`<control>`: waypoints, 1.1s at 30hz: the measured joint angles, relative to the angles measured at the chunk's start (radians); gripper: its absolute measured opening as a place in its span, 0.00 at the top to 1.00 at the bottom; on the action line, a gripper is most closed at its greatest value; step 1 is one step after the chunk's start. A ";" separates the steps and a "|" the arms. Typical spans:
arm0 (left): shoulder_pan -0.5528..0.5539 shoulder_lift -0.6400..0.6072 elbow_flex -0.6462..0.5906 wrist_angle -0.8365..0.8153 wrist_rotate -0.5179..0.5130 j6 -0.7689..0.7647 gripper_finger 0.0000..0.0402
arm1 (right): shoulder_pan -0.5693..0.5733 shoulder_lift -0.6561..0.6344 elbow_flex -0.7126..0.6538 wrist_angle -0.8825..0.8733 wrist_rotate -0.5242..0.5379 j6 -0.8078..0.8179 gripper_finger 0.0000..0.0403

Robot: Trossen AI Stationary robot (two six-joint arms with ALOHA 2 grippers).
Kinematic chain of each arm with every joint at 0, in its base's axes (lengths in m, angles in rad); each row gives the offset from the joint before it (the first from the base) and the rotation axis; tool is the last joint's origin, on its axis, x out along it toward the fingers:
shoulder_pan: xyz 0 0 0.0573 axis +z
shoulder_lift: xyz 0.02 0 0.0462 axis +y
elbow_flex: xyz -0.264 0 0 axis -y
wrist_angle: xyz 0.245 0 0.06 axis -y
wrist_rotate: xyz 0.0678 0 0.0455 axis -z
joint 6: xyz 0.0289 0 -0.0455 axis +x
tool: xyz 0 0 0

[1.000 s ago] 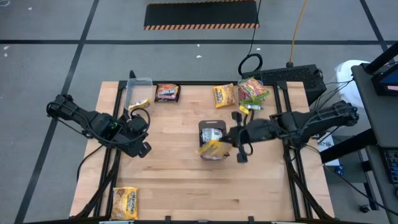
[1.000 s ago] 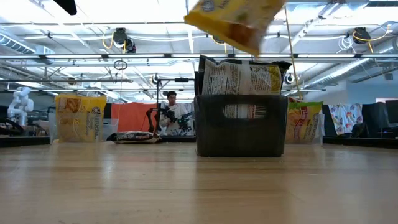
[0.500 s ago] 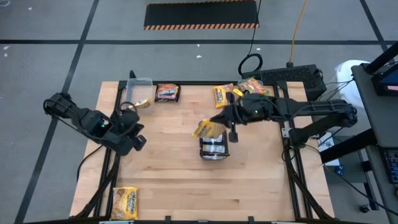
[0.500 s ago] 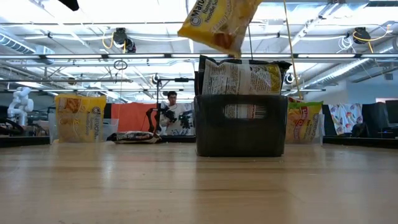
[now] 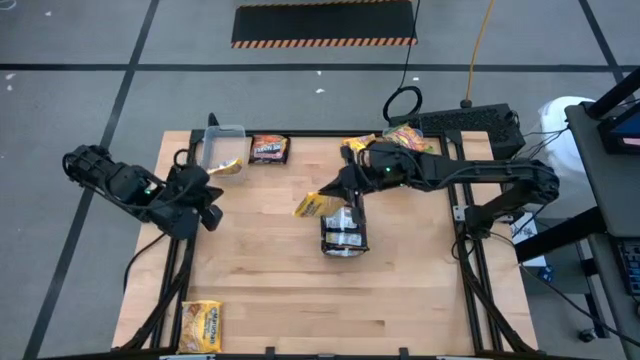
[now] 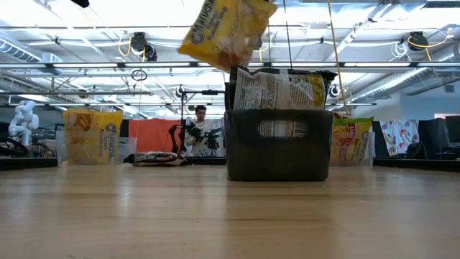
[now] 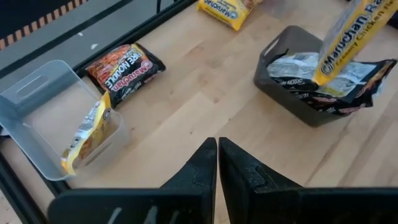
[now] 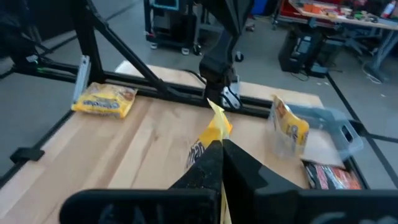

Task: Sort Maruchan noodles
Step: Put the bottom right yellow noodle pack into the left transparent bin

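The right gripper is clamped on a yellow Maruchan packet, holding it in the air just beside the dark grey tray, which stands near the middle of the table. In the low view the packet hangs tilted above the tray's rim, on the side toward the clear tub. The tray already holds packets standing on edge, their pale backs showing above its wall.

The left gripper hovers near the table's left edge with its fingers pressed nearly together and nothing between them.

At the far edge, a clear plastic tub at the far left corner holds one yellow packet leaning against its wall. Just beside it lies a dark brown packet flat on the wood. Another yellow packet lies farther along that edge, partly under the right arm, with a green-edged packet past it near the far right corner. One more yellow packet lies alone at the near left corner.
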 joint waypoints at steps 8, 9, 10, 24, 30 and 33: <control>0.007 0.025 0.000 0.007 0.000 0.094 0.95 | -0.009 0.045 0.070 -0.006 -0.040 -0.055 1.00; 0.009 0.032 0.000 0.012 0.002 0.122 0.95 | -0.009 0.044 0.071 -0.006 -0.047 -0.055 1.00; 0.013 0.037 0.000 0.017 0.007 0.152 0.95 | -0.008 0.044 0.071 -0.007 -0.051 -0.055 1.00; 0.160 0.069 0.000 0.062 0.018 0.343 0.95 | -0.007 0.044 0.071 -0.026 -0.051 -0.055 1.00; 0.211 0.069 0.000 0.103 0.120 0.386 0.96 | -0.007 0.044 0.071 -0.029 -0.051 -0.055 1.00; 0.223 0.068 0.000 0.130 0.150 0.423 0.99 | -0.007 0.044 0.071 -0.029 -0.051 -0.055 1.00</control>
